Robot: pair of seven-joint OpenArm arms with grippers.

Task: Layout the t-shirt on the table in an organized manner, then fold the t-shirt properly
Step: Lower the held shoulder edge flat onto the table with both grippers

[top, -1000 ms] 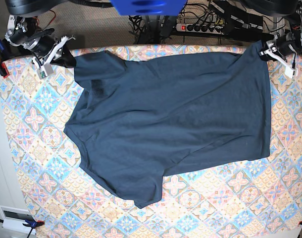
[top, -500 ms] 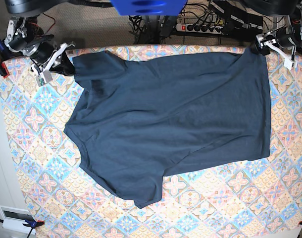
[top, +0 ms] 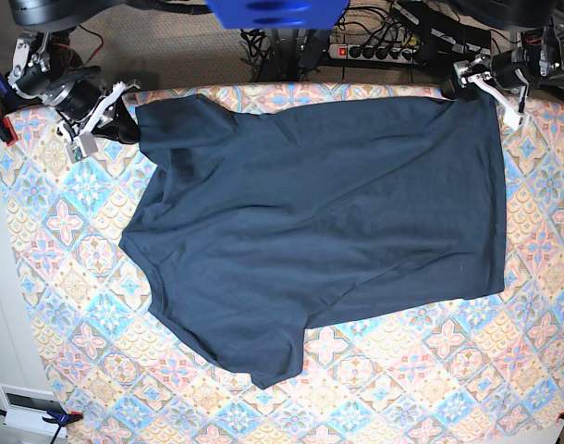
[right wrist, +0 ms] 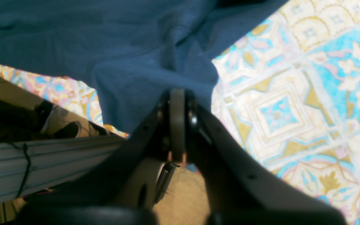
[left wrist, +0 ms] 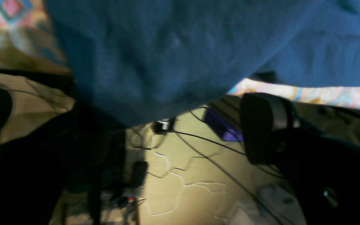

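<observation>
the t-shirt [top: 328, 222] is lying spread out on the table [top: 430, 388], covering most of the far half of the patterned cloth, w/ one sleeve pointing toward the near edge of the table and the hem running down the side under the left arm. the fabric is mostly flat but wrinkled around the collar end, near the right arm. the right gripper [top: 102, 116] is sitting at the far corner of the t-shirt on the collar/shoulder side, fingers pressed together; in the right wrist view the right gripper [right wrist: 177, 93] is empty above the dark blue cloth, so it's not clamped on the t-shirt [right wrist: 120, 47], w/ the tiled table [right wrist: 308, 93] showing beside it. the left gripper [top: 490, 88] is hovering at the opposite far corner of the t-shirt, by the hem, at the table's back edge; its black fingers are standing wide apart and not gripping anything. in the left wrist view the t-shirt [left wrist: 173, 47] is filling the upper part, blurry, w/ a strip of table [left wrist: 323, 93] under its edge, one dark finger [left wrist: 261, 125] showing below the fabric, and cables on the floor [left wrist: 183, 187] beyond the table edge.
</observation>
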